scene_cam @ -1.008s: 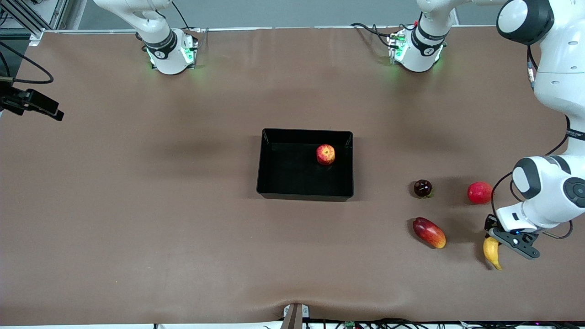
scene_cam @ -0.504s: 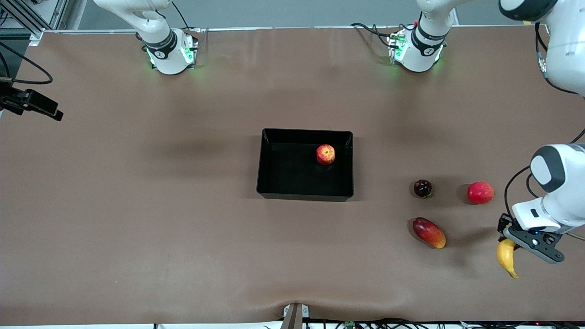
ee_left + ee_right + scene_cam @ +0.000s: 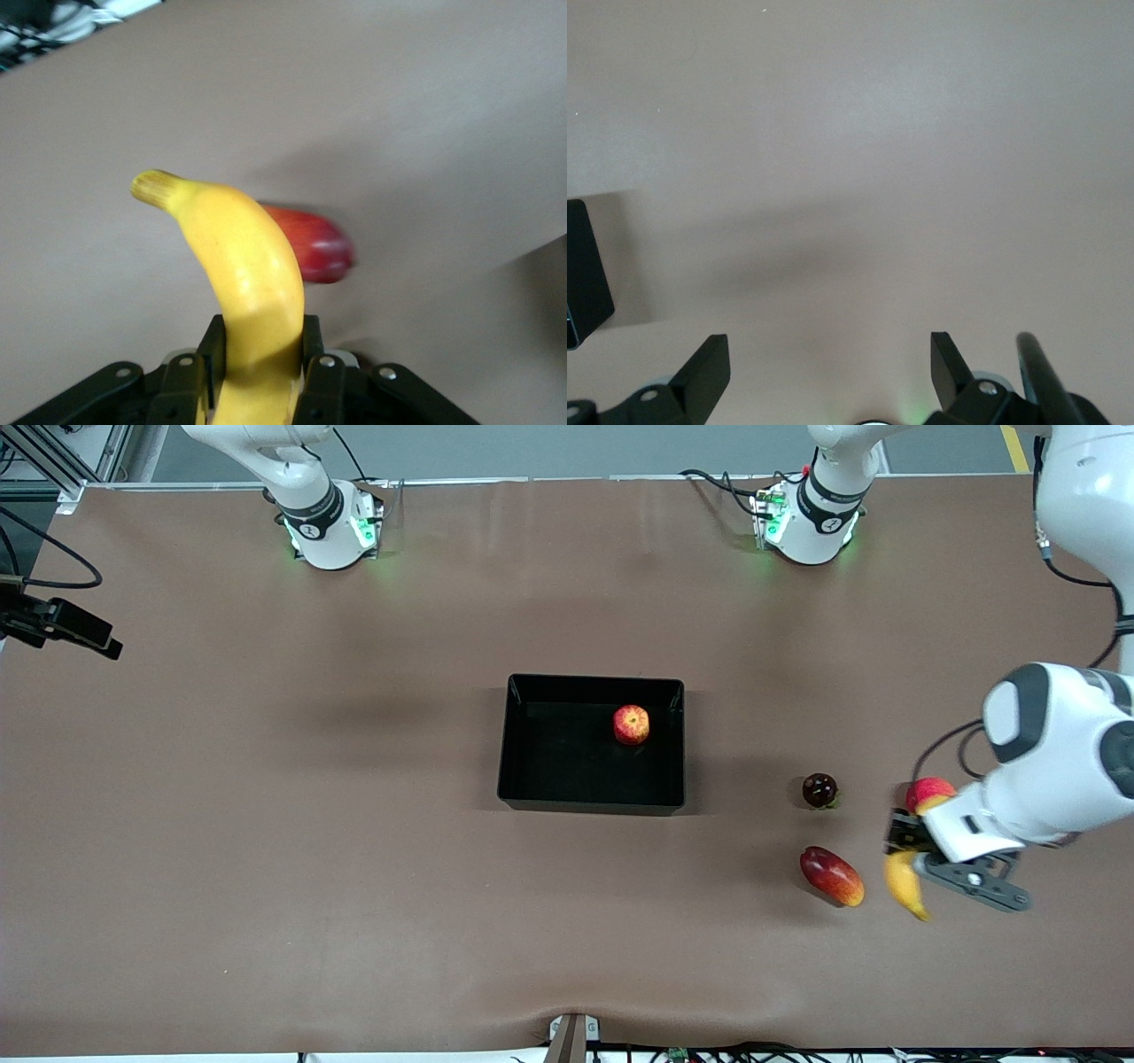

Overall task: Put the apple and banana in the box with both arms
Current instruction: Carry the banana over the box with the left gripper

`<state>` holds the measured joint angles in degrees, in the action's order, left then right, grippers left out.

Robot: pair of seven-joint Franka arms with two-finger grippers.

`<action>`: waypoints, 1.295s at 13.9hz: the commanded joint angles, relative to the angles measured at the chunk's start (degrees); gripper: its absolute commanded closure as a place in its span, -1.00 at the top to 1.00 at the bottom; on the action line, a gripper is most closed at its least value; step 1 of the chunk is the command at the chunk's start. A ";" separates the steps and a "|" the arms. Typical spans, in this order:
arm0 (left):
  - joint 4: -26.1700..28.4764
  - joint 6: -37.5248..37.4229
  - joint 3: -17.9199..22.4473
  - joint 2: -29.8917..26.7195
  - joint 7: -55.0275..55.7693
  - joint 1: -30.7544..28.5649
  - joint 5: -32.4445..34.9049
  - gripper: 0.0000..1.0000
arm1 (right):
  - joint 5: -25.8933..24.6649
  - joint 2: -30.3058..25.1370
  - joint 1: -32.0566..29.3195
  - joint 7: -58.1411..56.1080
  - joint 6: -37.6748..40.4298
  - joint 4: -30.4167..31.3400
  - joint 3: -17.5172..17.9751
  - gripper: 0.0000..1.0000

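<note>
The black box (image 3: 590, 806) stands mid-table, and the apple (image 3: 631, 724) lies inside it, near the wall toward the left arm's end. My left gripper (image 3: 907, 857) is shut on the yellow banana (image 3: 905, 884), held in the air over the table beside the oblong red-and-yellow fruit (image 3: 831, 875). In the left wrist view the banana (image 3: 239, 257) rises from between the shut jaws of the left gripper (image 3: 260, 341), with the oblong fruit (image 3: 314, 246) below it. My right gripper (image 3: 830, 359) is open over bare table with nothing between its fingers.
A dark round fruit (image 3: 819, 790) and a smooth red round fruit (image 3: 926, 788), partly covered by the left arm, lie toward the left arm's end. A black corner (image 3: 585, 266) shows at the edge of the right wrist view. A black fixture (image 3: 62, 624) sits at the right arm's end.
The left gripper, still shut on the banana, has swung back toward the middle of the table and now hangs close to the oblong fruit. The right gripper has not changed.
</note>
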<state>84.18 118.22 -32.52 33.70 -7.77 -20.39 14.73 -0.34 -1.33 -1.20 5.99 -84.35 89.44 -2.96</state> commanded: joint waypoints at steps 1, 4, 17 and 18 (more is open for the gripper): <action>5.63 -0.80 -4.20 -4.24 13.87 0.52 1.53 -1.00 | -0.71 -0.08 -1.87 0.52 0.50 -0.15 1.03 1.00; 9.59 -1.06 -5.80 -6.98 28.80 5.77 1.53 -1.00 | -0.62 -0.08 -1.96 0.52 0.50 -0.15 1.03 1.00; -1.64 5.25 -1.77 6.98 59.88 37.07 5.05 -1.00 | -0.53 0.01 -2.49 0.52 0.50 -0.06 1.03 1.00; -2.08 6.75 -0.19 7.78 59.97 39.44 5.05 -1.00 | -0.45 0.01 -2.49 0.52 0.50 -0.06 1.03 1.00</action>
<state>85.58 123.28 -34.91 38.85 51.33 15.55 18.25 -0.34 -1.16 -2.34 6.03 -84.23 89.53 -2.95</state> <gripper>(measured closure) 0.634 0.000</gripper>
